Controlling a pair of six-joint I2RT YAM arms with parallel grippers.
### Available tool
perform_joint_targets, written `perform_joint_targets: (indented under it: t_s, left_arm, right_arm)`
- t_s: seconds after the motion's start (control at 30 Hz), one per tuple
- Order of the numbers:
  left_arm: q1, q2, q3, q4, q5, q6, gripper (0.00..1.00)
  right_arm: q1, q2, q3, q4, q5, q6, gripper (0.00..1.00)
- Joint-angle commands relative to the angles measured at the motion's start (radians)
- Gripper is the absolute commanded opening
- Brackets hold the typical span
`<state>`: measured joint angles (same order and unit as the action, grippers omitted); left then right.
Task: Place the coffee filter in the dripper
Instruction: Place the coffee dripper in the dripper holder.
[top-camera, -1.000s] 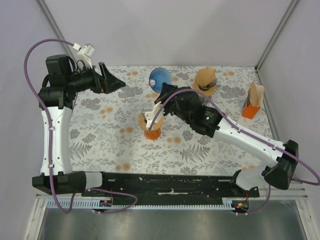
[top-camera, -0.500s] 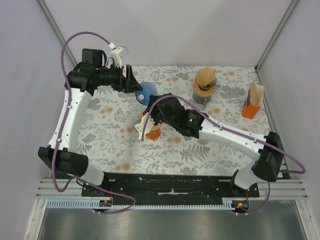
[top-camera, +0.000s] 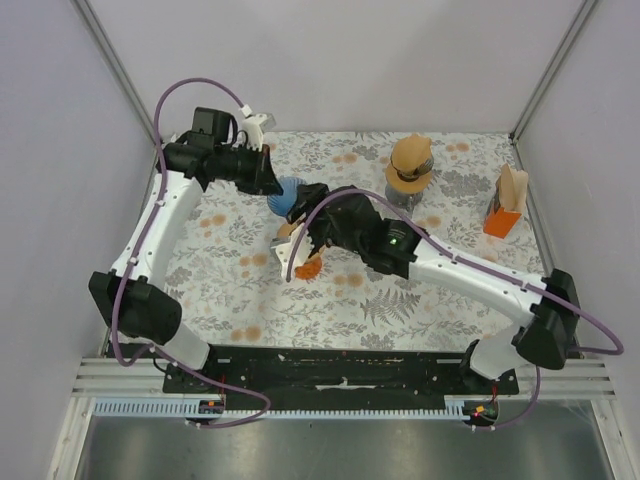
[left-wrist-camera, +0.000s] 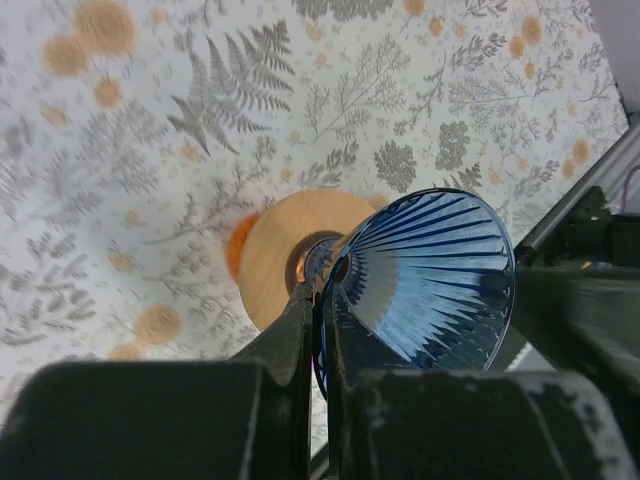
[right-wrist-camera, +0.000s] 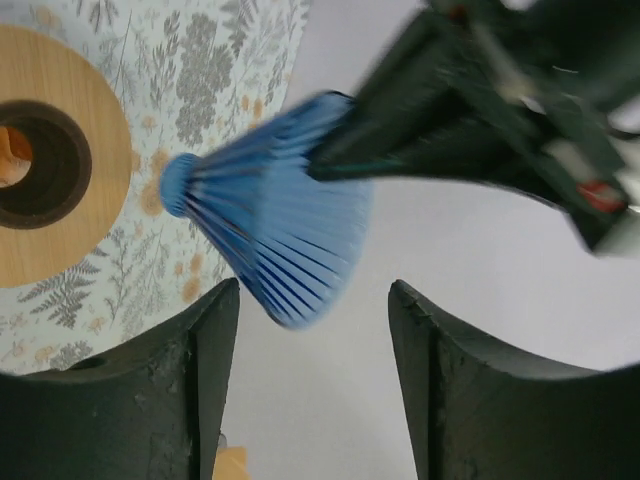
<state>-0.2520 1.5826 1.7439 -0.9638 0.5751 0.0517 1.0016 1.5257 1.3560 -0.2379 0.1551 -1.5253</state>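
**Left gripper clamped on the dripper, right gripper open, filter off to the side**

The left gripper (left-wrist-camera: 318, 300) is closed tight. Its two dark fingers (left-wrist-camera: 290, 335) press together on the thin wall of the blue ribbed dripper (left-wrist-camera: 430, 270), with the blue edge running down between them. The dripper lies tilted on its side in this grip, its narrow end out past the fingertips. Just beyond those tips a wooden ring (left-wrist-camera: 275, 250) sits on an orange base on the floral table (left-wrist-camera: 120, 130).

The right gripper (right-wrist-camera: 308, 295) has its jaws well apart and holds nothing. The dripper (right-wrist-camera: 270, 230) is directly ahead of it, and the wide rim dips toward the gap between the fingertips. The rim is close to one finger, but I cannot tell whether it touches. The ring (right-wrist-camera: 80, 150) sits ahead and to one side of this gripper.

From above, the two grippers meet near the dripper (top-camera: 290, 193). The filter (top-camera: 511, 188) stands in an orange holder (top-camera: 500, 221), well apart from both grippers, out beyond the right arm.
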Motion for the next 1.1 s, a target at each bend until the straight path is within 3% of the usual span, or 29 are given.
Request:
perform_joint_targets:
  t_s: [0.0, 0.17, 0.23, 0.33, 0.43, 0.5, 0.63, 0.8, 0.97, 1.07]
  left_arm:
    - [0.057, -0.035, -0.130, 0.063, 0.126, -0.151, 0.02]
    - [0.066, -0.071, -0.196, 0.143, 0.150, -0.239, 0.02]
    - [0.066, -0.093, -0.227, 0.161, 0.140, -0.253, 0.02]
    - [0.065, -0.130, -0.267, 0.178, 0.132, -0.259, 0.02]
    - [0.060, -0.151, -0.276, 0.178, 0.112, -0.237, 0.02]
    - [0.054, -0.164, -0.271, 0.178, 0.089, -0.213, 0.02]
    - [0.040, -0.187, -0.282, 0.168, 0.055, -0.173, 0.02]
    - [0.028, -0.196, -0.325, 0.174, 0.051, -0.181, 0.02]
    - [0.000, -0.184, -0.331, 0.191, 0.039, -0.181, 0.02]
    - [-0.015, -0.180, -0.333, 0.200, 0.035, -0.184, 0.02]
  right_arm:
    - [0.002, -0.197, -0.023, 0.066, -0.266, 0.300, 0.74]
    - [-0.052, -0.288, -0.052, 0.107, -0.523, 0.737, 0.89]
    - [-0.095, -0.274, -0.034, 0.144, -0.563, 1.022, 0.98]
    - [-0.182, -0.190, 0.089, 0.111, -0.449, 1.443, 0.98]
    - [-0.241, -0.070, 0.280, -0.119, -0.297, 1.752, 0.80]
    - [-0.241, 0.016, 0.398, -0.246, -0.287, 1.795, 0.72]
    - [-0.230, 0.128, 0.511, -0.402, -0.315, 1.831, 0.69]
    - [-0.201, 0.132, 0.453, -0.440, -0.310, 1.826, 0.64]
    - [-0.198, 0.162, 0.414, -0.480, -0.275, 1.854, 0.41]
    - [-0.198, 0.180, 0.390, -0.489, -0.244, 1.866, 0.36]
